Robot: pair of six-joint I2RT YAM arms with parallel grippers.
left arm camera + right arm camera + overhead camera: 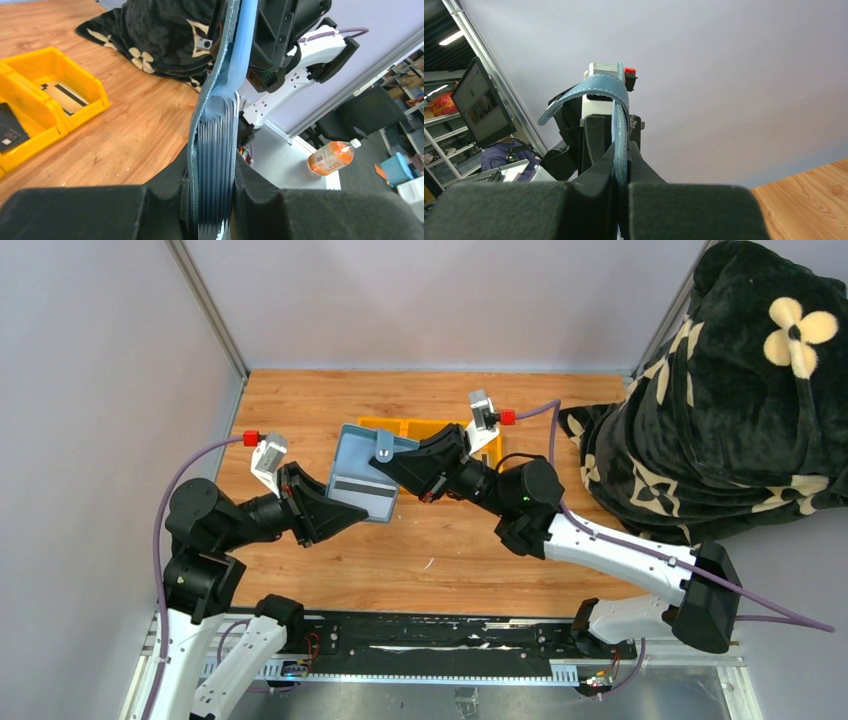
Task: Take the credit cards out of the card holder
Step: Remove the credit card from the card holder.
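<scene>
- The card holder (365, 475) hung off the table (420, 560), lifted between the two arms just in front of the yellow tray (415, 427).
- The left gripper (335, 508) was clamped on the holder's near lower edge. The right gripper (405, 465) was clenched on its far upper corner, beside the small blue tab.
- Bare wood ran from under the holder to the arm bases. The left arm sat close to the grey side wall, and the black flowered blanket (720, 390) crowded the table's right edge, well apart from the holder.
- The top view alone showed the holder's open face, with one pale card bearing a black stripe across it.
- The left wrist view alone showed the credit cards (218, 165) edge-on: a tight fan of thin edges packed inside the blue cover (235, 55), squeezed by the left gripper (212, 205).
- That view also looked into the tray (95, 87), where a loose card (62, 92) with dark stripes lay in one compartment and a dark flat item (10, 132) lay in the next (the top view mostly hid both behind the arms).
- It also caught an orange bottle (332, 156) beyond the table.
- The right wrist view showed only the holder's thin blue edge and looped strap (594, 89) pinched in the right gripper (621, 172), against the pale wall; no card showed there.
</scene>
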